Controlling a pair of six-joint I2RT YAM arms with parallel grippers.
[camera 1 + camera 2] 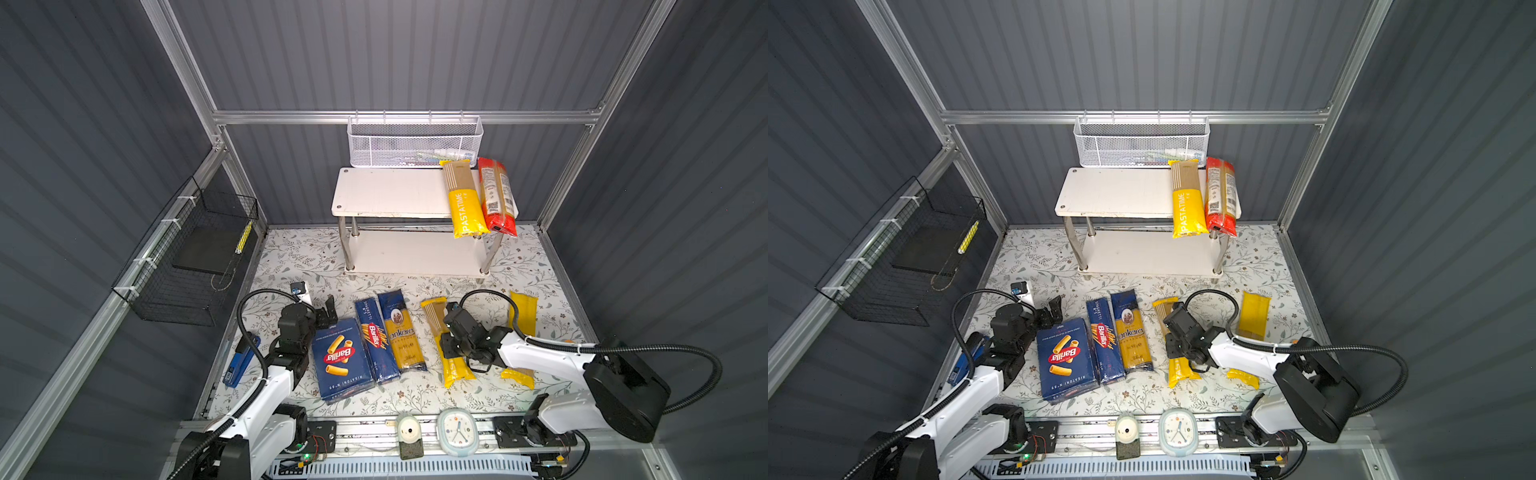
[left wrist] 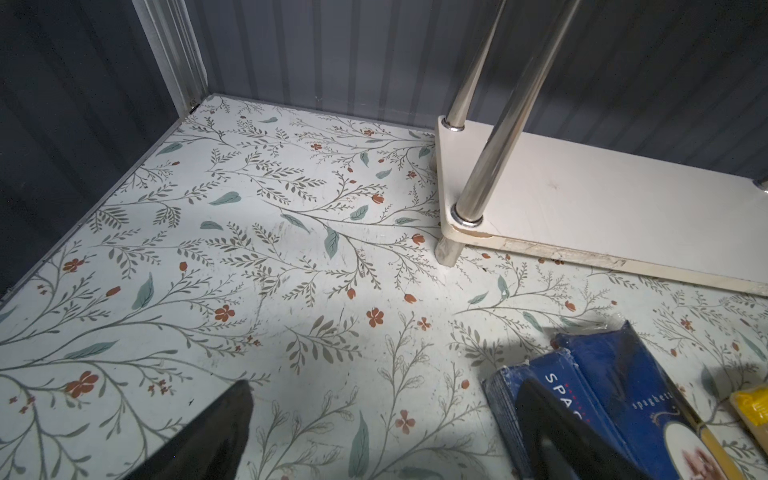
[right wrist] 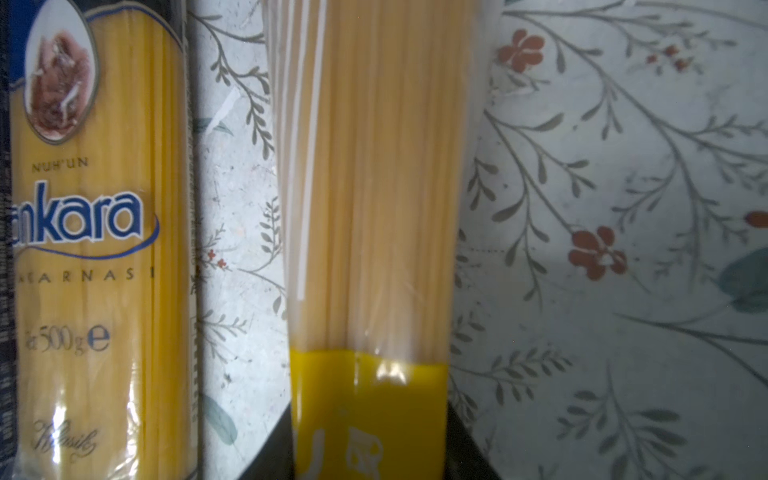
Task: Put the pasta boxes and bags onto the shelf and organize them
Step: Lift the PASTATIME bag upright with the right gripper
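The white shelf [image 1: 390, 191] [image 1: 1117, 191] stands at the back. A yellow PASTATIME bag [image 1: 465, 199] and a red-clear bag [image 1: 496, 195] lie side by side on the right end of its top board. On the floral floor lie the wide Barilla box [image 1: 340, 359], the narrow Barilla box [image 1: 372, 336] [image 2: 557, 374], the Ankara bag [image 1: 401, 328] [image 3: 95, 249], another PASTATIME bag [image 1: 434, 316] [image 3: 374, 208] and a yellow bag [image 1: 523, 311]. My right gripper [image 1: 451, 353] [image 3: 368, 436] is shut on the floor PASTATIME bag at its middle. My left gripper [image 1: 328, 311] [image 2: 385, 386] hangs open and empty by the wide box's far end.
A white mesh basket [image 1: 415, 141] hangs on the back rail above the shelf. A black wire basket [image 1: 187, 257] is fixed to the left wall. A blue tool [image 1: 241, 361] lies at the floor's left edge. A clock [image 1: 457, 430] sits on the front rail.
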